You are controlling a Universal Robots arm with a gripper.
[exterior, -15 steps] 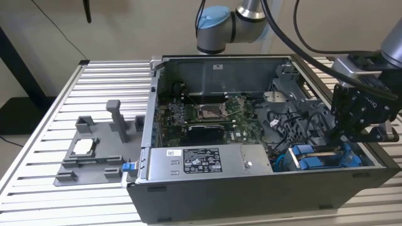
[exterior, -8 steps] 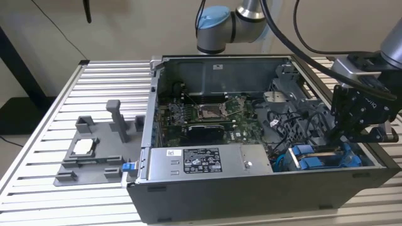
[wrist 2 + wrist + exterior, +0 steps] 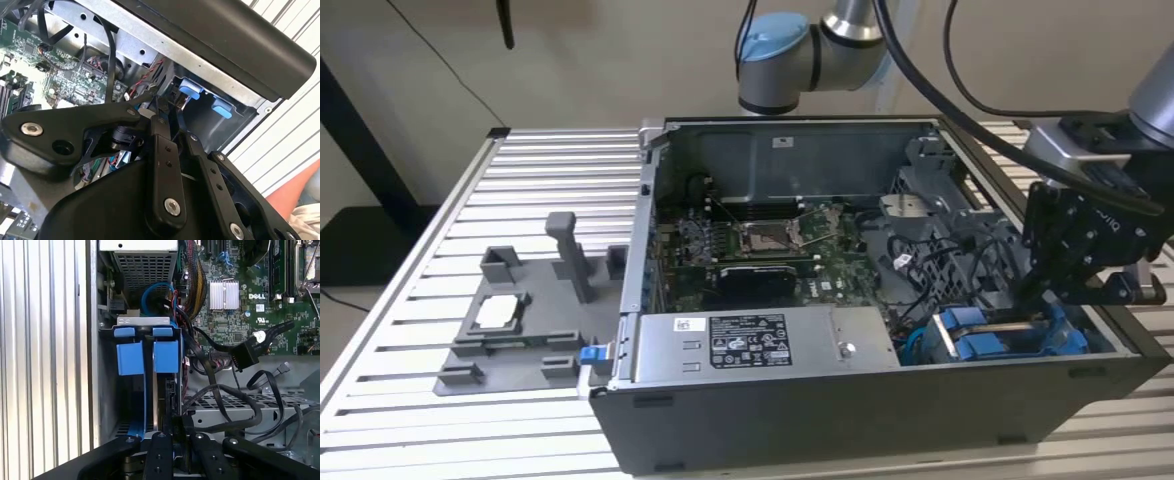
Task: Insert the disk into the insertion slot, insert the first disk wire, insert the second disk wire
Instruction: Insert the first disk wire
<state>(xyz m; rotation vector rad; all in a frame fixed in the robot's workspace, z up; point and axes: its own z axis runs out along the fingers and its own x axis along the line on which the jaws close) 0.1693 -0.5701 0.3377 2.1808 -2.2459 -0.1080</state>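
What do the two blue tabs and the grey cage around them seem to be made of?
The blue tabs look like moulded plastic: uniform bright colour, matte, rounded edges. The grey cage looks like bare sheet metal: thin folded walls with a dull sheen, probably steel.

A plain beige wall (image 3: 587,60) rises behind the ribbed aluminium table (image 3: 400,340), unevenly lit.
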